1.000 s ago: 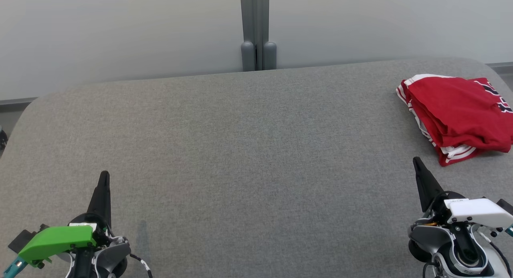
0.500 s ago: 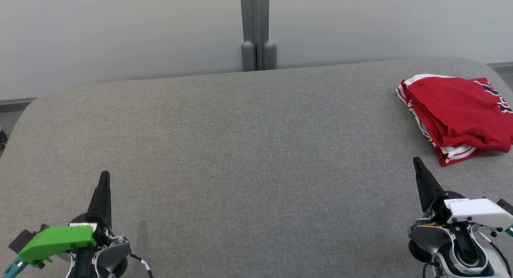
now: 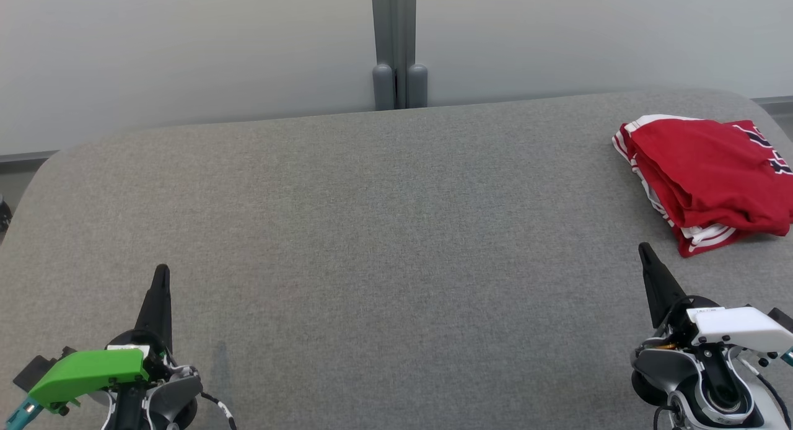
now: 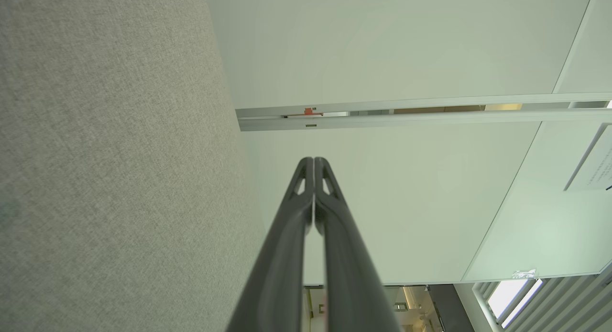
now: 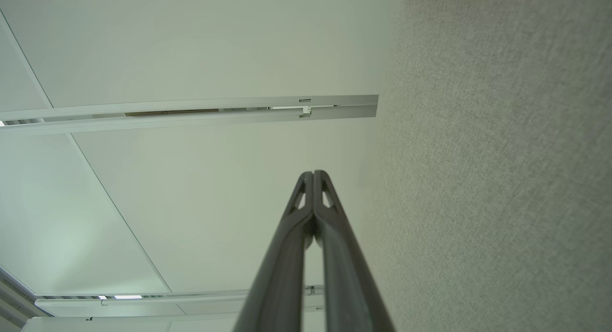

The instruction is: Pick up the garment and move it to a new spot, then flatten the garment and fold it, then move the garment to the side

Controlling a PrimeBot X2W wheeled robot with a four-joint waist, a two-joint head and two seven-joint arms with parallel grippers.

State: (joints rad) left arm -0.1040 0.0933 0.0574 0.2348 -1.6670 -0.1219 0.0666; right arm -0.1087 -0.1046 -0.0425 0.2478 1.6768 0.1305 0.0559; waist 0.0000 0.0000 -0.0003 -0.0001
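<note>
Grey fabric counter (image 3: 384, 232) carries the folded red garment with white trim (image 3: 706, 170) at its far right edge. Left fingers (image 3: 158, 300) and right fingers (image 3: 658, 284), pressed together empty, hover at its front; nothing has moved, so the task looks done.

There is one folded red-and-white garment (image 3: 706, 170), one grey fabric-covered table (image 3: 372, 232), one grey post (image 3: 394, 39), and two grippers: left gripper (image 3: 161, 271) and right gripper (image 3: 644, 248).
</note>
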